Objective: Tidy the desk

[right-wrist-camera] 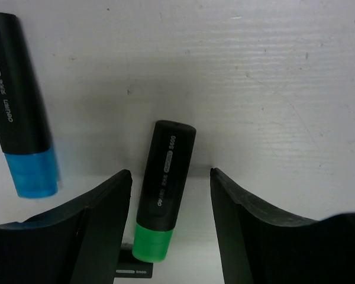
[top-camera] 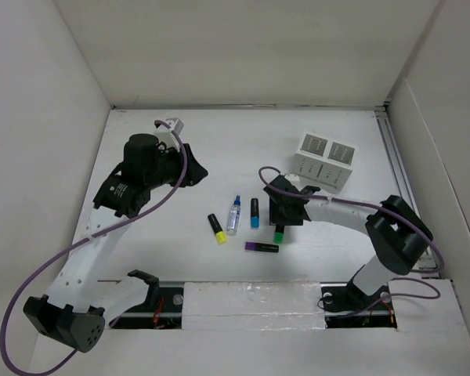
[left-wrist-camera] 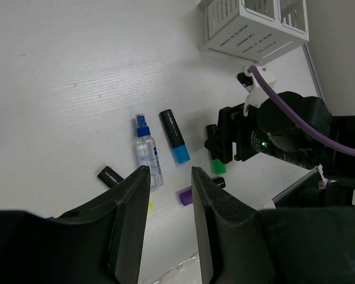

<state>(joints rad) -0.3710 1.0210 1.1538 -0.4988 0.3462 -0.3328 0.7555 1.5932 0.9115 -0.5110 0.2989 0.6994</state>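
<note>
1. Four highlighters and one small clear spray bottle (top-camera: pixel 233 215) lie flat in a loose cluster near the middle of the desk (top-camera: pixel 219 141).
2. The desk is the broad white tabletop with white walls at the back and on both sides. Both arms reach over it from the near edge.
3. In the overhead view, from left to right, lie the yellow-capped highlighter (top-camera: pixel 217 228), the spray bottle with its blue top, the blue-capped highlighter (top-camera: pixel 254 212) and the green-capped highlighter (right-wrist-camera: pixel 163 195). The purple-capped highlighter (top-camera: pixel 262 247) lies crosswise nearer the front edge, close to the green cap.
4. The right claw (right-wrist-camera: pixel 170 177) is spread wide and lowered over the green-capped highlighter, with one finger on either side of its black barrel. The wrist view shows bare desk between each finger and the barrel, so nothing is gripped.
5. The left claw (left-wrist-camera: pixel 170 177) hangs above the rear left of the desk, well apart from the cluster. Its fingers are parted a little, with nothing between them.
6. A white slotted organizer box (top-camera: pixel 323 160) stands toward the rear right, beyond the right claw.
</note>
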